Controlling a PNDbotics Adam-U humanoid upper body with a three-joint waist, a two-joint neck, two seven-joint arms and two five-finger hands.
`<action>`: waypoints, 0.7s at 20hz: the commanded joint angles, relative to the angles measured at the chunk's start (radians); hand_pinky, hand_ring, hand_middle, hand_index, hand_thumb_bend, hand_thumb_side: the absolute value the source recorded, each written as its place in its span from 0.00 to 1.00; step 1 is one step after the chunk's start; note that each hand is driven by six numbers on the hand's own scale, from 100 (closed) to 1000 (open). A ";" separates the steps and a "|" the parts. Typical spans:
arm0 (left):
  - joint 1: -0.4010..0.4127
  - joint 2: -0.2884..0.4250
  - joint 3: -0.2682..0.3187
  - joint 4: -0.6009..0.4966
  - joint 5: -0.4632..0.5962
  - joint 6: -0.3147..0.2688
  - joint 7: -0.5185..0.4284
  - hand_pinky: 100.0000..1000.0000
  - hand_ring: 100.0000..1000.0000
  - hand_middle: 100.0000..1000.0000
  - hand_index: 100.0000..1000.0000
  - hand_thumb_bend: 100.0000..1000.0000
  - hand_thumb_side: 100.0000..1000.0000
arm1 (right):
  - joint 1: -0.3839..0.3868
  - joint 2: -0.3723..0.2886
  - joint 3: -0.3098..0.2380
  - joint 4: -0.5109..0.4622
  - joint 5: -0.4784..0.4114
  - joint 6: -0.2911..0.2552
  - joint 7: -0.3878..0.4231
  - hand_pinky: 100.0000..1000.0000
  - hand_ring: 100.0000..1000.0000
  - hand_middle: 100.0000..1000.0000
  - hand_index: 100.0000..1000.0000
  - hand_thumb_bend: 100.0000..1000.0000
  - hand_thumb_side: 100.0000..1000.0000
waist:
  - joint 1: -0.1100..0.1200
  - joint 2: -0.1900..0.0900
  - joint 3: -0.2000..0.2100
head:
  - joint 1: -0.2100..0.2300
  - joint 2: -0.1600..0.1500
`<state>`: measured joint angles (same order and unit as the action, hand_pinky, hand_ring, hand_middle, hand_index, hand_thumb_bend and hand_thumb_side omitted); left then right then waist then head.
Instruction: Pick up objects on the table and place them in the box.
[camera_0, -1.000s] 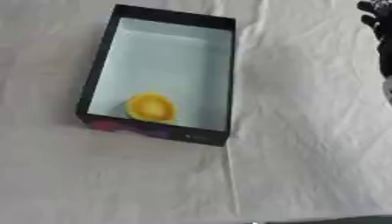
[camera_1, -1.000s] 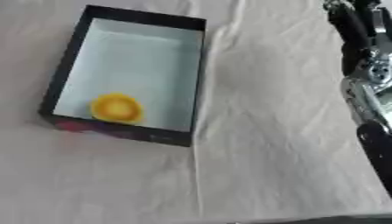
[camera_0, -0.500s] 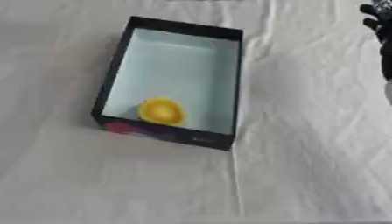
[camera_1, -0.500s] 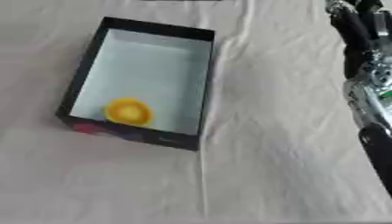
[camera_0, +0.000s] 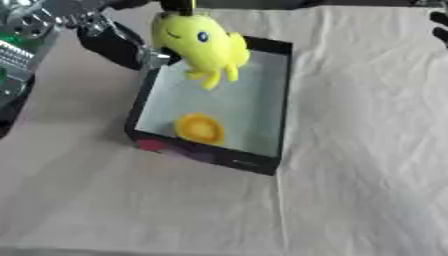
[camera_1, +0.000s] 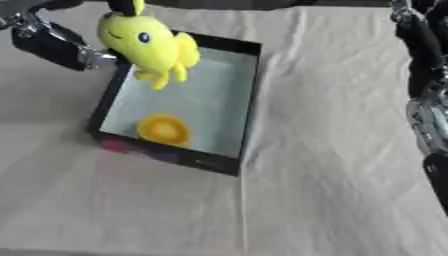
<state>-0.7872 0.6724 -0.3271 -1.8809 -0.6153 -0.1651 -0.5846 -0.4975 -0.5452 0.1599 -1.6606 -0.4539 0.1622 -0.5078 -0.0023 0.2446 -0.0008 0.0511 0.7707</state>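
Wrinkled white cloth (camera_0: 350, 150) covered the table, black box (camera_0: 282, 95) lay left of centre holding an orange disc (camera_0: 199, 128), yellow plush (camera_0: 203, 46) hung over its far end, left hand (camera_0: 175, 6) pinched the plush's top, right hand's (camera_1: 418, 30) fingers indiscernible.

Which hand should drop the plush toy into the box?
Left. The left hand comes in from the upper left and holds the yellow plush toy by its top, hanging over the box that already contains a yellow round thing. The right arm stays at the right edge, away from both.
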 joint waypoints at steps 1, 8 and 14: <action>0.013 0.051 0.000 -0.024 -0.016 -0.003 -0.017 0.49 0.47 0.40 0.48 0.25 0.00 | -0.003 -0.022 -0.015 -0.005 -0.005 -0.004 -0.005 0.92 0.82 0.83 0.85 0.43 0.49 | 0.002 -0.029 0.003 | -0.001 -0.001; 0.066 0.086 -0.027 0.004 -0.033 -0.029 -0.123 0.63 0.60 0.54 0.65 0.36 0.02 | 0.003 -0.022 -0.017 0.000 -0.004 -0.007 -0.006 0.92 0.82 0.83 0.85 0.43 0.49 | 0.002 -0.029 0.003 | 0.002 -0.001; 0.085 0.093 -0.008 0.035 -0.027 -0.015 -0.185 0.91 0.85 0.84 0.92 0.75 0.63 | 0.003 -0.023 -0.018 -0.002 -0.006 -0.007 -0.006 0.92 0.82 0.83 0.85 0.42 0.49 | -0.002 -0.030 0.006 | 0.001 -0.001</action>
<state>-0.6934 0.7311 -0.3547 -1.8432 -0.6435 -0.1845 -0.7635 -0.4837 -0.5452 0.1544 -1.6543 -0.4540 0.1578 -0.5122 -0.0035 0.2407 0.0043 0.0507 0.7707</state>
